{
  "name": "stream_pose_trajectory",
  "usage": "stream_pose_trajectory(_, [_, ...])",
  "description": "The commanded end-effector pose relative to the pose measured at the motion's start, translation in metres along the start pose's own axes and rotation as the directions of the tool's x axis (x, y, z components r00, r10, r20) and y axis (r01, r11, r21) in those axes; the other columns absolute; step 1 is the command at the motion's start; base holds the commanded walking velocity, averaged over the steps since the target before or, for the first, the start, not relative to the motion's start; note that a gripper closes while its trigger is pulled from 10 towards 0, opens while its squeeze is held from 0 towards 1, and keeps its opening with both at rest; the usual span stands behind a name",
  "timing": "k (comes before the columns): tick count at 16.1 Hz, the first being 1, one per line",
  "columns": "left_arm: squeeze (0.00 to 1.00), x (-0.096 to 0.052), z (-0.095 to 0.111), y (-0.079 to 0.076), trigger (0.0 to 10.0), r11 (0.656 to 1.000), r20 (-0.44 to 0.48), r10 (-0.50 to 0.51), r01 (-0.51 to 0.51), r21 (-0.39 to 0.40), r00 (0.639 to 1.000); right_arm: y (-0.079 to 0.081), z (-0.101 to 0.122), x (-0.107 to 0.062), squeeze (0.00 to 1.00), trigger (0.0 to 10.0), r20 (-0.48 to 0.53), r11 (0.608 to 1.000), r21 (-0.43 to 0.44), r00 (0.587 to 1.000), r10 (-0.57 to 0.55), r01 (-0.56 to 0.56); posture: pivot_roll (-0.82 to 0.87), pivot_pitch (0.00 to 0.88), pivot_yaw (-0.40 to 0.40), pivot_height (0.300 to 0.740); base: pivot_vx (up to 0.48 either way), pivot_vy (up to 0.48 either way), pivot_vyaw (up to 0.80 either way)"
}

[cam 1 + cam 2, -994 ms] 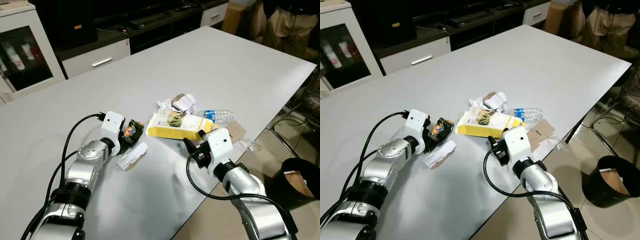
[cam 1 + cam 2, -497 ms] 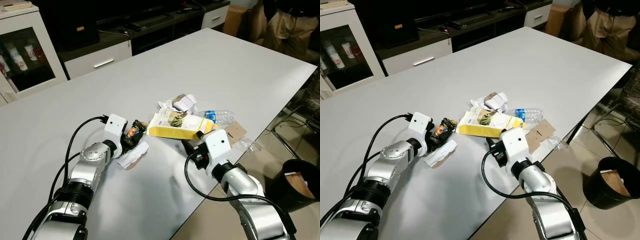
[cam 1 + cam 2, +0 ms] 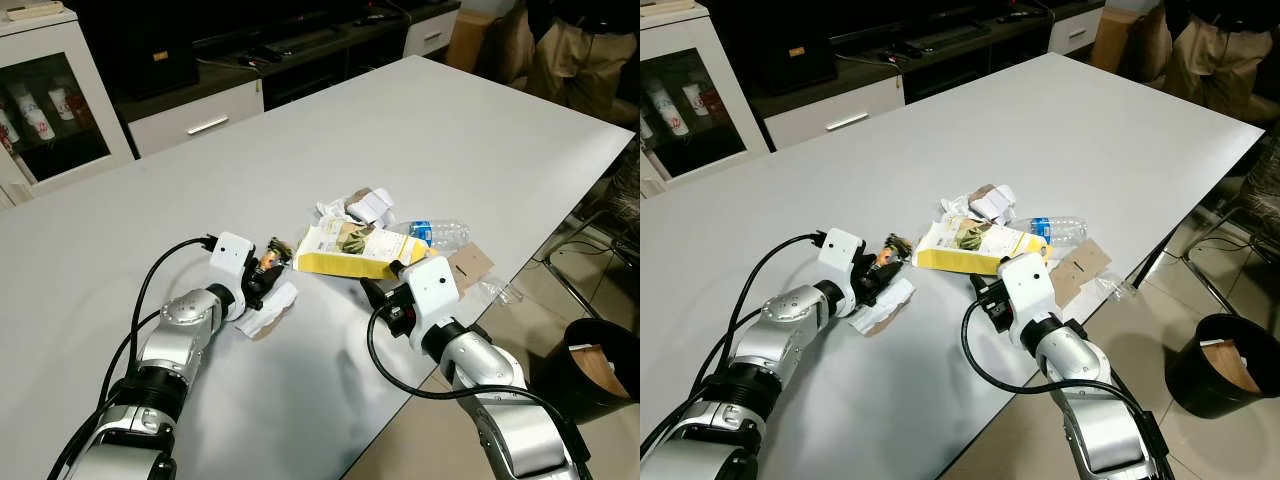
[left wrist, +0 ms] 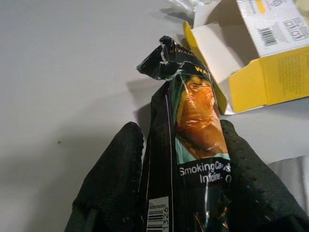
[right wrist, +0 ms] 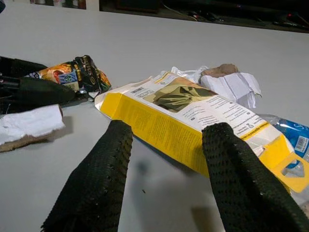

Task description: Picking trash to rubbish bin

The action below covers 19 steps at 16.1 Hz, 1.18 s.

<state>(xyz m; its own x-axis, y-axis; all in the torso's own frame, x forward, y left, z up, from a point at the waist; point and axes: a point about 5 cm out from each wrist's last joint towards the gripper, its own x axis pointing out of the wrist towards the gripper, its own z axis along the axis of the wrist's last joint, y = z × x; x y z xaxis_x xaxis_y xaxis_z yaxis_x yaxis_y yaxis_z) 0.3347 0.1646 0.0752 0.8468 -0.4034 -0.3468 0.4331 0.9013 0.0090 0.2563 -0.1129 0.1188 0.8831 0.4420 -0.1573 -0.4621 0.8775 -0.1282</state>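
A humanoid robot leans over a white counter (image 3: 480,130) strewn with rubbish. Its left gripper (image 3: 262,274) is pinched around a crumpled cigarette packet (image 4: 193,145) (dark wrapper, with an orange warning picture), the two black fingers (image 4: 113,183) pressed against either side of it at counter level. Just beside that gripper lies a torn scrap of white paper (image 3: 266,311).

The right gripper (image 5: 164,179) hovers low over the counter with its fingers spread apart and nothing between them, pointing at an open yellow carton (image 3: 355,249) that lies close in front of it. The carton's open end sits near the cigarette packet.

Behind the carton is a small heap of crumpled white paper (image 3: 362,205), and to its right a clear plastic bottle (image 3: 437,233) with a blue label lies on its side. A brown piece of cardboard (image 3: 470,264) and a bit of clear plastic (image 3: 500,290) rest near the counter's edge.

A black rubbish bin (image 3: 592,372) stands on the floor, well apart from the counter's right edge, with something brown inside it. A person in beige trousers (image 3: 575,50) stands beyond the far corner.
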Motion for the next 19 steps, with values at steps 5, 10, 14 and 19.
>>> stream_pose_trajectory(5, [0.0,-0.007,0.001,0.014,0.0,0.999,0.012,0.047,-0.046,-0.01,0.999,0.002,-0.001,0.004,0.0,10.0,0.001,0.999,0.014,1.0,0.028,-0.028,-0.05,0.0,0.008,0.74,0.0,0.0,0.0])
stream_pose_trajectory(10, [0.0,-0.025,0.015,0.036,0.0,0.992,0.09,0.121,-0.117,-0.047,0.989,0.014,0.0,0.013,0.0,10.0,0.029,0.991,0.038,0.992,0.124,-0.125,-0.04,0.0,-0.002,0.74,0.0,0.0,0.0])
stream_pose_trajectory(14, [0.0,-0.072,0.014,0.056,0.0,0.977,0.112,0.215,-0.215,-0.01,0.97,0.041,-0.001,0.059,1.0,10.0,0.033,0.93,0.083,0.934,0.356,-0.358,-0.01,0.0,-0.014,0.74,0.0,0.0,0.0])
stream_pose_trajectory(19, [0.0,-0.116,0.01,0.05,0.0,0.97,0.094,0.242,-0.244,0.004,0.966,0.056,0.011,0.101,1.0,10.0,0.036,0.866,0.101,0.872,0.489,-0.49,0.05,0.019,-0.044,0.74,0.0,0.0,0.0])
